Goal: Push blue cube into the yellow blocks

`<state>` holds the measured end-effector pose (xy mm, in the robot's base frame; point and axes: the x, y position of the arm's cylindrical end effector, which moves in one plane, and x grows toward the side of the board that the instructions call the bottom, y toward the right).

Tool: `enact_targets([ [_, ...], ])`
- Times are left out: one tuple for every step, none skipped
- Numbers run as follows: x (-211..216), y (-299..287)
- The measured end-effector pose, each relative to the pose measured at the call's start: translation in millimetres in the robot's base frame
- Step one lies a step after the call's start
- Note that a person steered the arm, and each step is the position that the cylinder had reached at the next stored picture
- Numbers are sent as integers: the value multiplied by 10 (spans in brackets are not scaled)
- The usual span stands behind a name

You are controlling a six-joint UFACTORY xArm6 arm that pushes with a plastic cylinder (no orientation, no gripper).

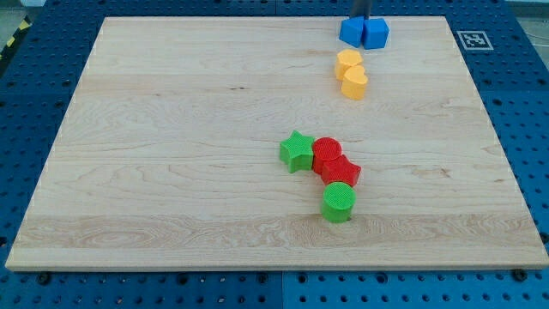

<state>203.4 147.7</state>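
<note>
- Two blue blocks sit touching at the view's top right of the wooden board point(171, 129): a blue block point(350, 32) of unclear shape and the blue cube point(376, 33).
- My tip point(362, 19) stands at their upper edge, at the seam between them; contact cannot be confirmed. It holds nothing.
- Two yellow blocks lie just below: a yellow hexagon-like block point(348, 62) touching a yellow heart point(355, 83).
- Mid-board cluster: green star point(297, 151), red cylinder point(327, 153), red block point(341, 171), green cylinder point(339, 202).
</note>
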Motion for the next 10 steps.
enact_targets([
  [0, 159],
  [0, 217],
  [34, 217],
  [204, 225],
  [491, 225],
  [797, 225],
  [1060, 225],
  [1137, 225],
  [1143, 225],
  [1202, 225],
])
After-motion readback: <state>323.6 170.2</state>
